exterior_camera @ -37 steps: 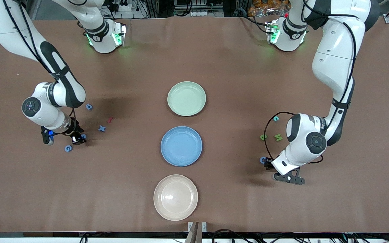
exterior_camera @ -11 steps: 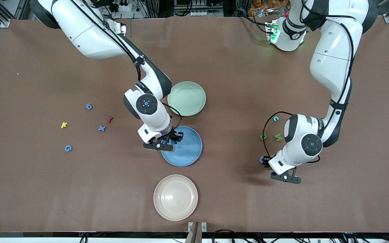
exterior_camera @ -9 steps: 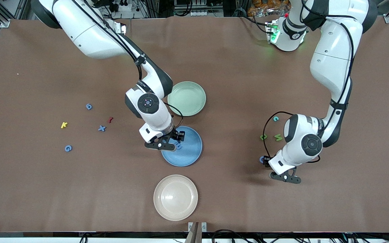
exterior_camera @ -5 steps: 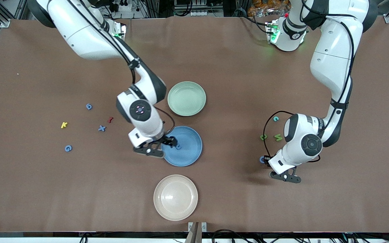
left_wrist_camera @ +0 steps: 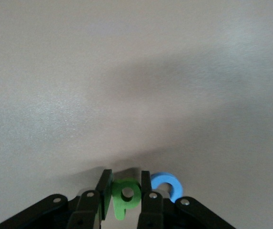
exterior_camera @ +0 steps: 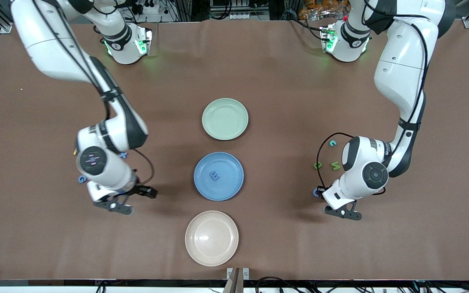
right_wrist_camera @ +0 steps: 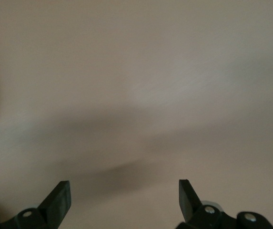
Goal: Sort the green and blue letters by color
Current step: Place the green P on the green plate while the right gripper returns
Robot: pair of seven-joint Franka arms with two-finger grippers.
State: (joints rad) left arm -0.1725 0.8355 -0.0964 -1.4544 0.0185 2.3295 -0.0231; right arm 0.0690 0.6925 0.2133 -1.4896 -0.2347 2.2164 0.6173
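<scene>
A blue E (exterior_camera: pixel 215 176) lies flat in the blue plate (exterior_camera: pixel 202 191). My right gripper (exterior_camera: pixel 147 191) is open and empty over bare table between that plate and a blue G (exterior_camera: pixel 80 179); its wrist view shows the gripper (right_wrist_camera: pixel 124 200) with only tabletop between its spread fingers. A blue X (exterior_camera: pixel 124 154) peeks out beside the right arm. My left gripper (exterior_camera: pixel 320 194) is low at the left arm's end, shut on a green P (left_wrist_camera: pixel 126 195); a blue O (left_wrist_camera: pixel 167 183) lies right beside it and also shows in the front view (exterior_camera: pixel 315 193). Two green letters (exterior_camera: pixel 318 165) (exterior_camera: pixel 335 165) lie farther from the camera.
A green plate (exterior_camera: pixel 225 119) sits farther from the camera than the blue plate and a beige plate (exterior_camera: pixel 211 238) nearer. A small teal c (exterior_camera: pixel 332 143) lies near the green letters. The right arm covers the other small letters at its end.
The right gripper carried the blue E to the blue plate, let it go there, then swung back toward the right arm's end with its fingers open. The left gripper has barely shifted.
</scene>
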